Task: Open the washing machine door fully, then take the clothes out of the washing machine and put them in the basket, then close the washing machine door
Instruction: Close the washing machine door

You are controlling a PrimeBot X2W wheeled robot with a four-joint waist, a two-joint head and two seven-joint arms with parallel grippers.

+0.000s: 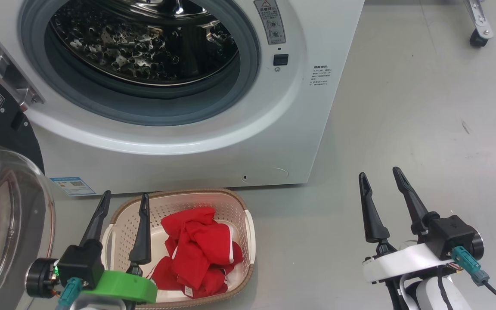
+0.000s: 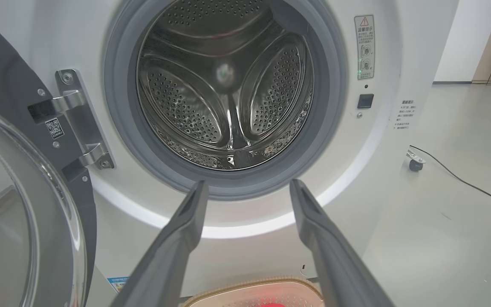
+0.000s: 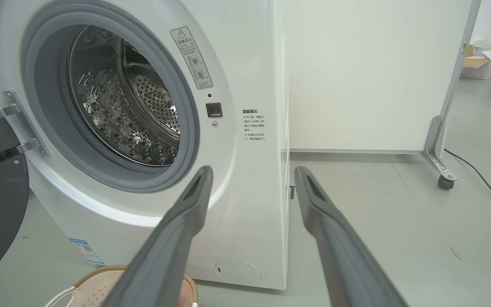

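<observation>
The white washing machine (image 1: 213, 150) stands with its steel drum (image 2: 228, 85) bare of fabric. Its door (image 1: 2, 202) hangs swung wide at the left, glass bowl facing me, black rim at the hinge (image 2: 75, 123). On the floor before the machine sits the cream basket (image 1: 239, 215), and the red clothes (image 1: 196, 254) lie bunched inside it. My left gripper (image 1: 125, 199) is open over the basket's left edge, holding nothing. My right gripper (image 1: 381, 174) is open above bare floor to the right, nothing between its fingers (image 3: 186, 221).
Grey floor (image 1: 424, 129) spreads right of the machine. A white partition panel (image 3: 373, 72) on a castor foot (image 3: 441, 179) stands behind, with a black cable (image 3: 480, 179) trailing on the floor. Cardboard boxes and a dark bin sit far back right.
</observation>
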